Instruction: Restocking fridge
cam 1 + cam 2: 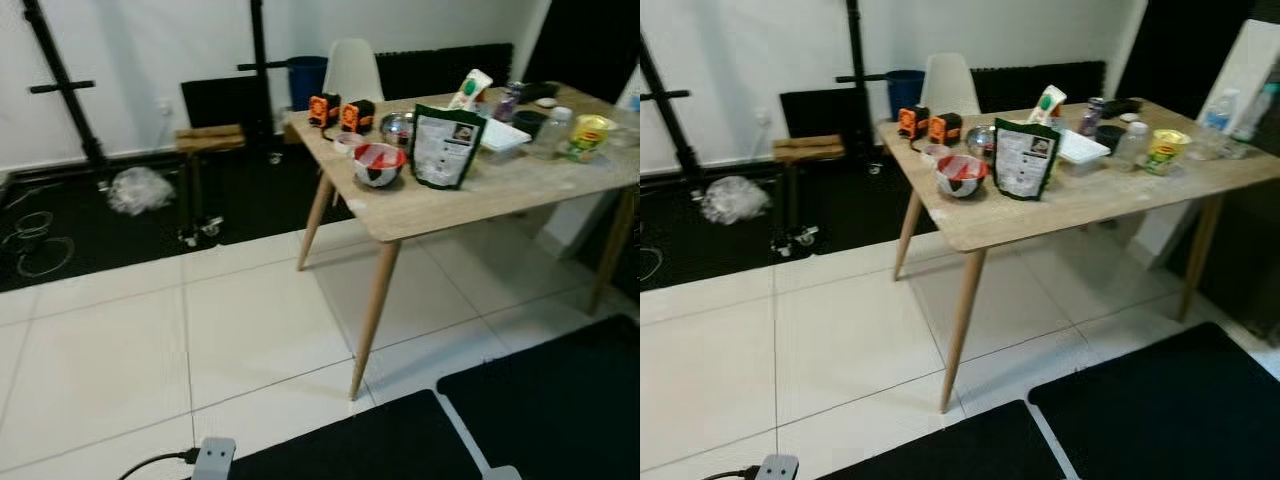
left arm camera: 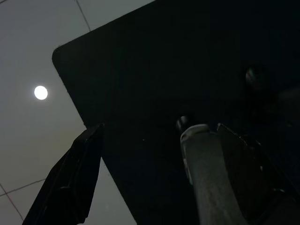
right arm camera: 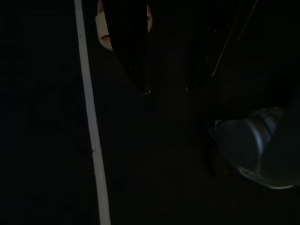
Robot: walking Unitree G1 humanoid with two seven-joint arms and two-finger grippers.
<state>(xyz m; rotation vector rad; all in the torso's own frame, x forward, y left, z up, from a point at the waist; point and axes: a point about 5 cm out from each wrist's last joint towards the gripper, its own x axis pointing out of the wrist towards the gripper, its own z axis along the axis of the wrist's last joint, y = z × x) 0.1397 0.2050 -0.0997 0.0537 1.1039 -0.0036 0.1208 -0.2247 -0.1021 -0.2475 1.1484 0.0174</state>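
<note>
on the wooden surface [image 1: 420, 212], a dark green pouch [image 1: 445, 147] stands near the front edge – a red-and-white bowl [image 1: 379, 164] just beside it, toward the left corner. a yellow-lidded jar [image 1: 587, 136] sits near the right edge. the left claw [image 2: 154, 173] hangs spread over a black floor mat [image 2: 187, 70] – the right claw's [image 3: 166, 86] state i cannot tell in the dark.

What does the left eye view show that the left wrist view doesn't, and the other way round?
Left eye: a wooden table carrying a bowl, a green pouch and other groceries. Left wrist: the left end effector, open, hanging near a bright reflection. Shared: white tiles and a black mat.
</note>
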